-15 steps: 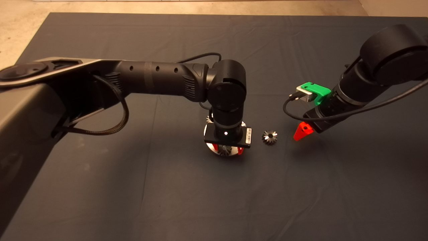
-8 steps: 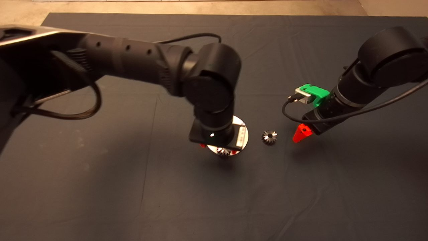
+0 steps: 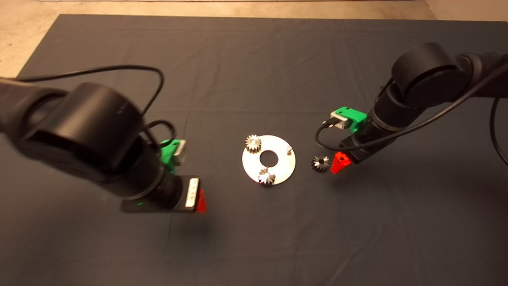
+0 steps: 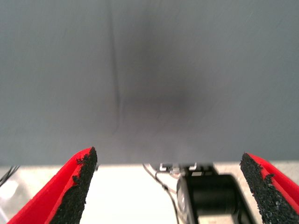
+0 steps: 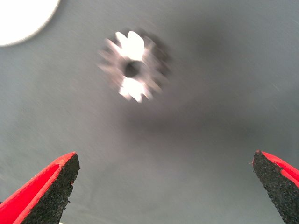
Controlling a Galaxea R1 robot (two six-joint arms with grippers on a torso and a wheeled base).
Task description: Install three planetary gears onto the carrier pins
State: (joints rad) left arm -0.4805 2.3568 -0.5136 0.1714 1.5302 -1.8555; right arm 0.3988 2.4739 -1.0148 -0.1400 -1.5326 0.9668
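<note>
Looking down from the head view: a round silver disc [image 3: 283, 169] with a large centre hole lies mid-mat [image 3: 254, 246]. One planetary gear [image 3: 253, 143] sits on the disc's far-left pin, a second gear [image 3: 266, 177] on the near pin; the third carrier pin [image 3: 289, 150], on the disc's right side, stands bare. A third gear [image 3: 320, 163] lies loose on the mat just right of the disc. The left gripper [image 3: 201, 200] hangs over bare mat well left of the disc, only one red finger showing past its black wrist. The right gripper [image 3: 340, 163] hovers just right of the loose gear, one red fingertip close beside it.

Left wrist view: left gripper [image 4: 168, 186], fingers [image 4: 77, 184] spread wide with nothing between; bare dark mat [image 4: 149, 70] ahead, pale floor beyond its edge.

Right wrist view: right gripper [image 5: 163, 186], fingers [image 5: 53, 189] spread wide and empty; the loose gear [image 5: 132, 65] lies flat on the mat ahead of them, untouched, with the disc's bright edge [image 5: 21, 18] at the corner.
</note>
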